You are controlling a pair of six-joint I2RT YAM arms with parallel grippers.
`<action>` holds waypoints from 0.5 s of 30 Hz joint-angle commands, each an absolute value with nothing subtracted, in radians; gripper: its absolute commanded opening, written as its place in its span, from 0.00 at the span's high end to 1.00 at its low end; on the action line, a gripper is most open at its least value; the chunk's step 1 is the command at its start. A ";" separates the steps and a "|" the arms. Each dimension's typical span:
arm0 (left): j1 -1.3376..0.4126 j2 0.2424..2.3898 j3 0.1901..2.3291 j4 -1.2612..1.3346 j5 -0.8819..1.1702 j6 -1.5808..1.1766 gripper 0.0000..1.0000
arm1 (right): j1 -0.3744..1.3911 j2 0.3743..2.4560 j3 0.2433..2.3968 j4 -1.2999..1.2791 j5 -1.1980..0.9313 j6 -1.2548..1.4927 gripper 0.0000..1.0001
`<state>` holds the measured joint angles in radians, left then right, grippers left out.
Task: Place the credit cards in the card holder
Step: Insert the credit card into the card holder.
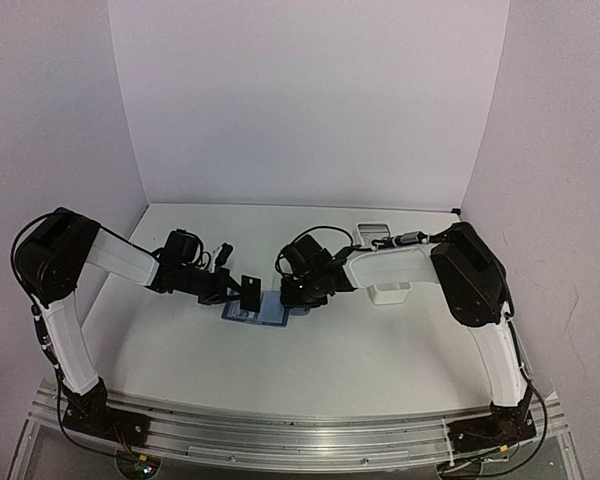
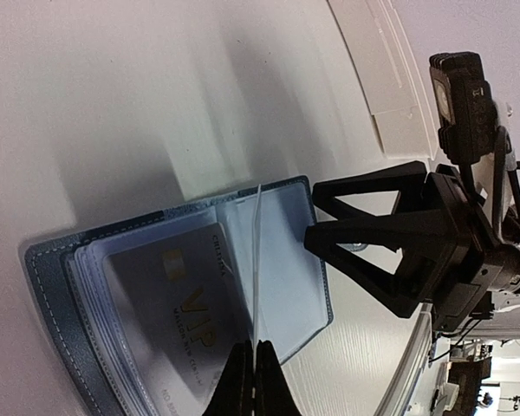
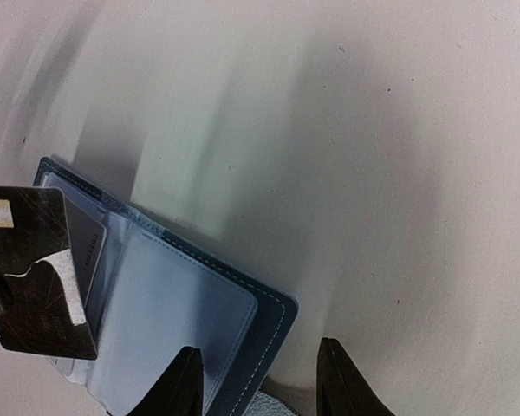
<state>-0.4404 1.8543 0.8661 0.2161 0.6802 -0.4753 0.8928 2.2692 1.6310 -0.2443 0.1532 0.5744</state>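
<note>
The task looks partly done. The card holder (image 2: pixel 286 260) lies open and flat on the worktop (image 1: pixel 330 360), and one card (image 2: pixel 173 303) already sits under a clear pocket page on its left half. A second, dark card (image 3: pixel 35 286) is not yet in. It stands upright over the holder's spine, pinched at one edge by the left tool (image 2: pixel 253 347), whose fingers are closed tight on it. From the left wrist that card shows only as a thin pale line.

The right tool (image 3: pixel 258 347) sits at the holder's outer right edge. Its fingers stand moderately apart and straddle the cover's corner, and I see nothing clamped between them. I judge it is there to steady the holder or open a page.

What remains is to slide the held card into a pocket. Whether more cards wait is unclear. No loose ones show around the holder, and the white tray (image 1: pixel 390 293), beyond the right tool from the holder, is too hidden to check.

The pocketed card reads "VIP" in gold beside a gold chip. The finer lines of print beneath it and along its edge are too small to read. The held card shows a chip and a cut-off scrap of gold lettering.
</note>
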 commanded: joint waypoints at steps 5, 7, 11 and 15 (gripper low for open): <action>-0.454 1.901 0.908 0.217 0.631 -0.421 1.00 | 0.895 2.305 1.652 -0.231 0.144 0.539 0.58; -0.457 1.910 0.904 0.208 0.641 -0.443 1.00 | 0.895 2.308 1.648 -0.224 0.140 0.543 0.58; -0.457 1.922 0.898 0.190 0.652 -0.451 1.00 | 0.895 2.311 1.640 -0.217 0.131 0.545 0.58; -0.457 1.929 0.889 0.203 0.707 -0.452 1.00 | 0.894 2.311 1.628 -0.209 0.123 0.543 0.58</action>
